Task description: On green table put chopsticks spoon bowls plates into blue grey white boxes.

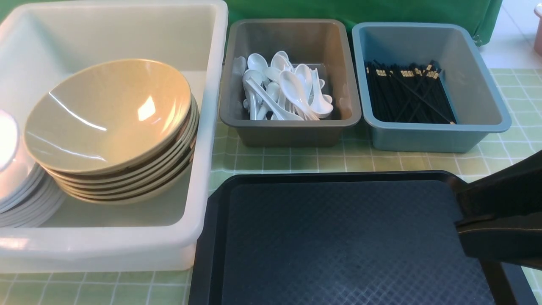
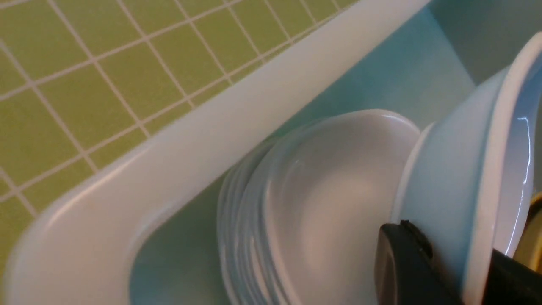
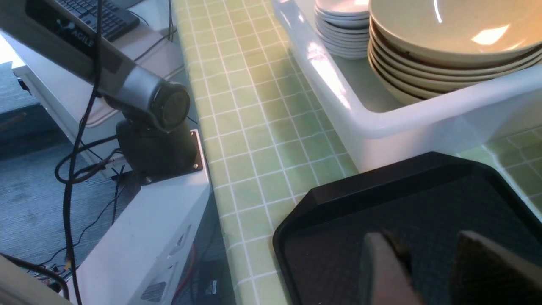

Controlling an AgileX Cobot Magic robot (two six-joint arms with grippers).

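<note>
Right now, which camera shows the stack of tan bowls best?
The front view: the whole stack of tan bowls sits in the white box, the top bowl's hollow facing the camera. The right wrist view cuts the stack off at the picture's edge. The left wrist view shows mostly white plates instead.

**Right gripper** [image 3: 425,248]: two broad, blunt fingers [image 3: 381,271], dark brown-black and matte, blurred at close range. In the front view its housing [image 1: 499,216] is glossy black angular plastic with a pale seam line.

**Left gripper** [image 2: 453,262]: two rounded matte black fingers are visible, one with a small raised nub on its edge.

**Left arm, right wrist view:**
- Black arm link [image 3: 63,29] with white "AGILE" lettering.
- Silver-grey cylindrical joint [image 3: 144,93] with a dark round end cap.
- Black base [image 3: 152,156] on a metal plate with corner screws [image 3: 195,166].
- Loose black cables [image 3: 78,135].
</note>
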